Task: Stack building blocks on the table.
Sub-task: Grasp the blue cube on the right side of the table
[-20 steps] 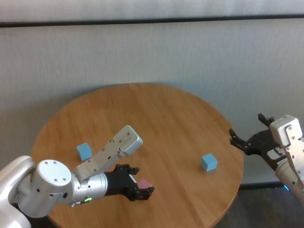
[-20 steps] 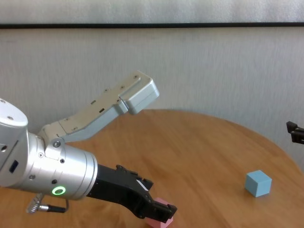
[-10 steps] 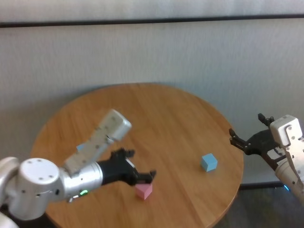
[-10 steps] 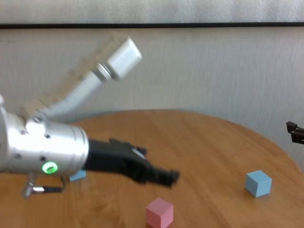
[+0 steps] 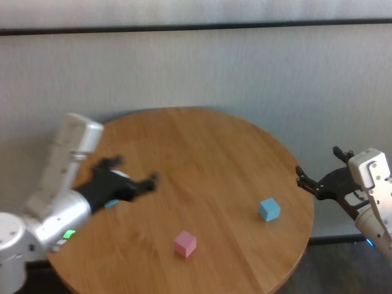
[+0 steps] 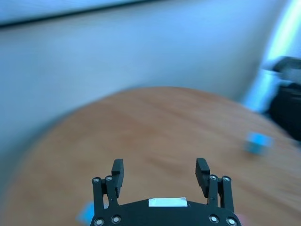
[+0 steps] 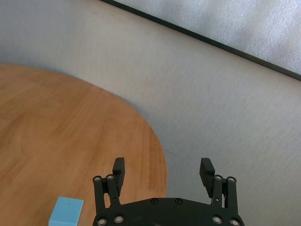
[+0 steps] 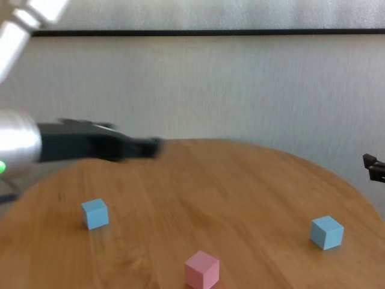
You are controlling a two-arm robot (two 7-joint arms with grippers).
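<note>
Moved: I see my left gripper point(image 5: 131, 177) has let the pink block point(image 5: 184, 243) go and swung up and away to the left; it was right down on that block a second ago.
Pink block: sitting alone on the table point(image 5: 202, 153), nearest my edge, a little left of centre, nothing touching it.
Left blue block: on my left point(image 8: 95, 214), a bit farther back than the pink one, well apart from it, below the left arm.
Right blue block: over on the right point(image 5: 269, 209), near the table's right rim, well apart from the other two.
Left gripper: hovering above the left side of the table, fingers point(image 6: 117, 169) spread apart, nothing between them.
Right gripper: parked off the table's right edge point(image 5: 318, 180), fingers point(image 7: 207, 168) wide apart, empty.
</note>
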